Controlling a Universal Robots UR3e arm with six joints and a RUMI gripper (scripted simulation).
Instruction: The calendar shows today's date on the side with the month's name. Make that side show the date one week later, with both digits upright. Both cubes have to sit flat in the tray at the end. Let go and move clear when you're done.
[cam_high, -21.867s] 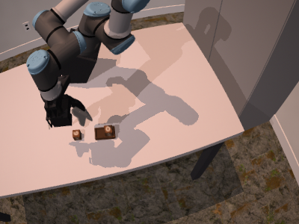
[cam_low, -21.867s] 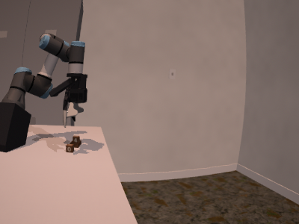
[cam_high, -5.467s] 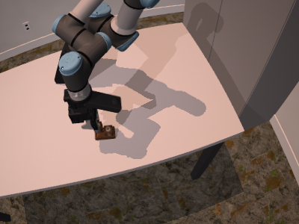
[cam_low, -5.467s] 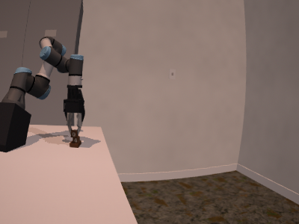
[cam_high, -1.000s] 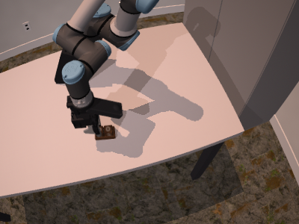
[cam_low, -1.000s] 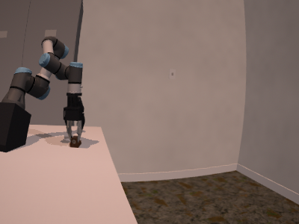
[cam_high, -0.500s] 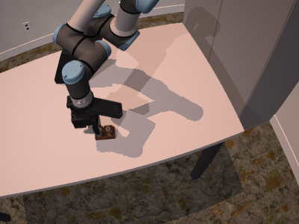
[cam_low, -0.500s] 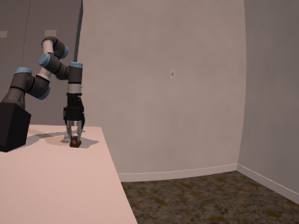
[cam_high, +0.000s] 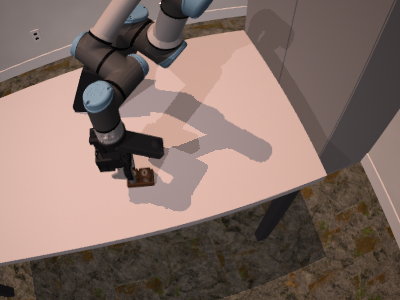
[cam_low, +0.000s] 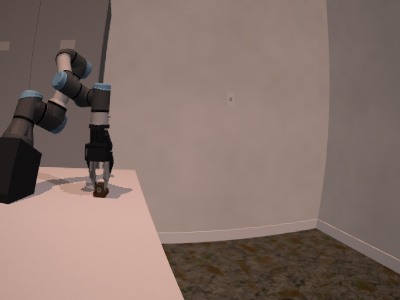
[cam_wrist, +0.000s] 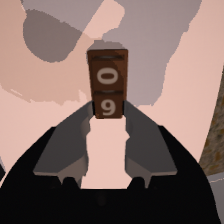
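Note:
The small brown wooden calendar (cam_high: 141, 184) stands on the pink table near its front edge; it also shows in the exterior view (cam_low: 100, 191). From the wrist, I look down on two brown cubes in a row. The far cube (cam_wrist: 107, 76) shows a white 0 on top and the near cube (cam_wrist: 108, 106) shows a 9. My gripper (cam_wrist: 108, 101) points straight down, with one finger on each side of the near cube, shut on it. The gripper shows over the calendar in the top and exterior views (cam_high: 131, 174) (cam_low: 100, 183). The side with the month's name is not visible.
The arm's black base (cam_low: 15, 170) stands at the back of the table. The curved front edge of the table (cam_high: 165, 227) lies close to the calendar. A grey cabinet (cam_high: 330, 70) stands to the right of the table.

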